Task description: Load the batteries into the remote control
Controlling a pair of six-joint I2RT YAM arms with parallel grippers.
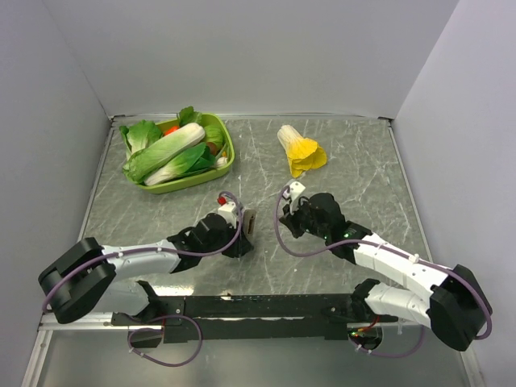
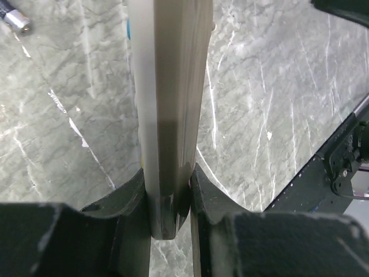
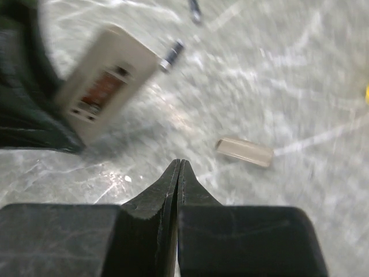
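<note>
My left gripper is shut on the remote control and holds it on edge above the table. In the left wrist view the remote runs up between the two fingers of that gripper. The right wrist view shows the remote's grey-beige back with its battery bay open. One battery lies just past the remote, and a second battery lies farther off. A battery also shows in the left wrist view. My right gripper is shut and empty, right of the remote.
A small beige cover piece lies on the table ahead of my right gripper. A yellow-and-white toy cabbage lies at the back middle. A green basket of toy vegetables stands at the back left. Grey walls close in the table.
</note>
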